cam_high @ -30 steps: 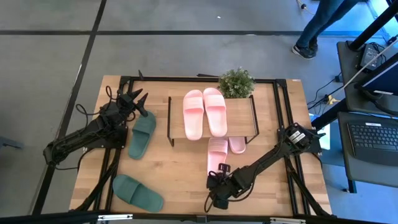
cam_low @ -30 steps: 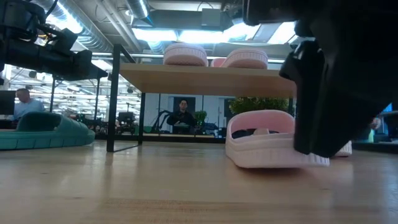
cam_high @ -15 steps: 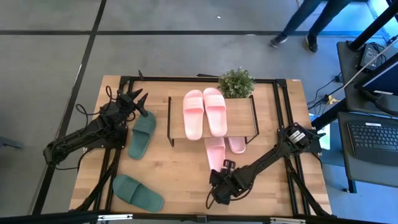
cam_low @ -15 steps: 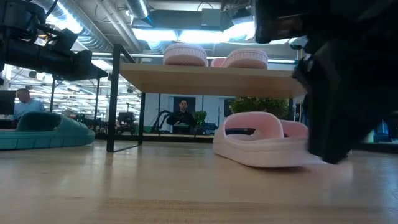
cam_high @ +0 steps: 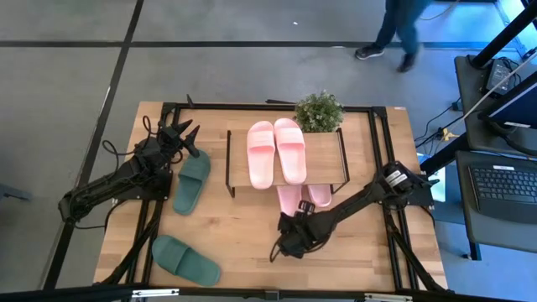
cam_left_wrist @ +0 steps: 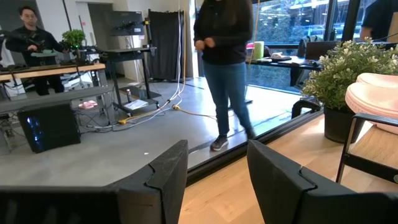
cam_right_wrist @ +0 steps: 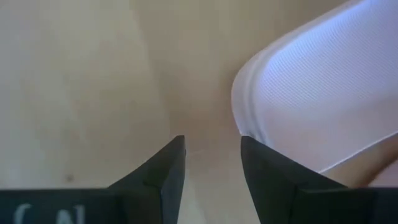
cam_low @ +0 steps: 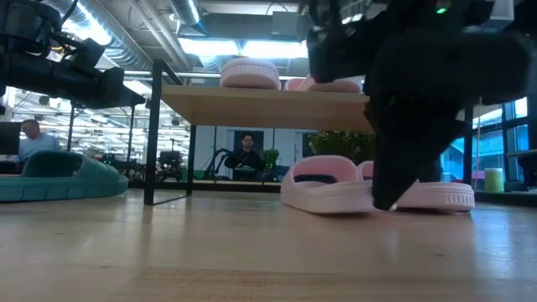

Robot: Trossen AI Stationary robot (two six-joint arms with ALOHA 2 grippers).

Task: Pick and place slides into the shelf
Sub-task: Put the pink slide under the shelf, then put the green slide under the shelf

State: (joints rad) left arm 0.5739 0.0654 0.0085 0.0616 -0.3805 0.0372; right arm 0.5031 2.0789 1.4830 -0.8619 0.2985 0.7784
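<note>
The shelf (cam_high: pixel 323 159) stands mid-table with two pink slides (cam_high: pixel 275 151) lying on its top board. Two more pink slides rest flat on the table under its near edge: one (cam_high: pixel 289 199) on the left, one (cam_high: pixel 320 195) to its right. A green slide (cam_high: pixel 191 180) lies to the left of the shelf and another (cam_high: pixel 186 260) sits near the front edge. My right gripper (cam_high: pixel 291 228) points steeply down at the near end of the left pink slide (cam_low: pixel 327 184), fingers open. My left gripper (cam_high: pixel 186 130) waits open at the far left. My right gripper has the tip of one finger (cam_right_wrist: pixel 249 146) at the rounded near-end rim (cam_right_wrist: pixel 239 121) of the pink slide; nothing sits between the fingers. The fingers come from above and the table's near side, slanting down. The slide lies flat on the table, its far part under the shelf.
A potted plant (cam_high: pixel 319 111) stands at the shelf's far right corner. The shelf's thin black legs (cam_low: pixel 153 134) flank the space under the board. A person (cam_high: pixel 401 29) walks on the floor beyond the far edge. Bare wood lies between the shelf and the front edge.
My right gripper has moved toward the table's far edge and a little left, tipping steeper. The left pink slide has slid along the table ahead of it, farther under the shelf, staying flat.
</note>
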